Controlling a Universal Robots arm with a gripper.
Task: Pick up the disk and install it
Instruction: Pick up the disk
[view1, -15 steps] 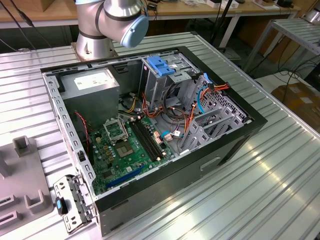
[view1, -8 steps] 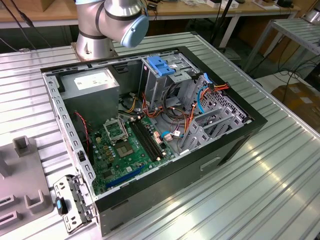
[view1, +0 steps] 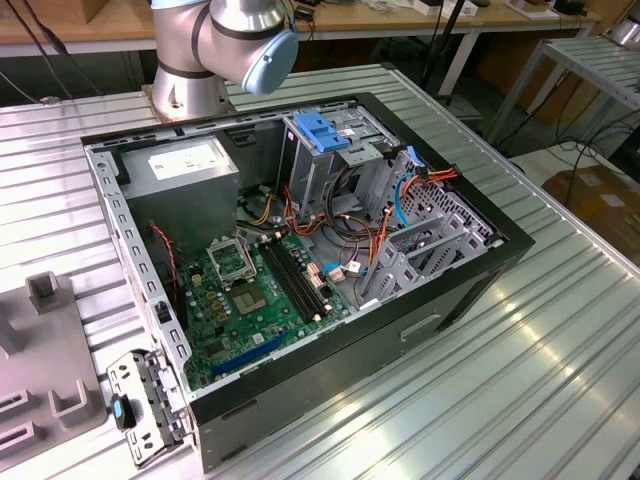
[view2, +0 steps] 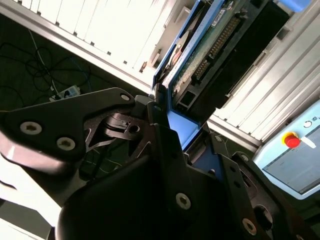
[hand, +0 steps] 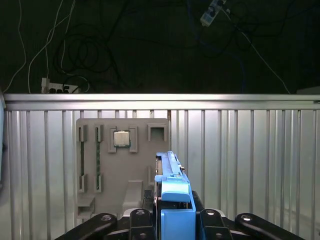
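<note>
In both wrist views my gripper (hand: 175, 220) is shut on the disk (hand: 172, 192), its black fingers (hand: 141, 219) pressed against the two sides of the bright blue carrier. The second wrist view shows the disk (view2: 205, 60) edge-on beyond my gripper (view2: 182, 127), with its green circuit board, connector pins and blue frame visible. Below it lies a grey fixture tray (hand: 107, 200) on the ribbed metal table. Whether the disk touches the tray, I cannot tell.
The open computer case (view1: 440, 310) lies on the ribbed table, with the motherboard (view1: 250, 290), power supply (view1: 185, 165) and a tall grey drive cage with a light-blue latch plate (view1: 322, 130). The arm's base (view1: 225, 40) stands behind it. The fixture tray (view1: 40, 350) holds a processor chip (hand: 120, 138).
</note>
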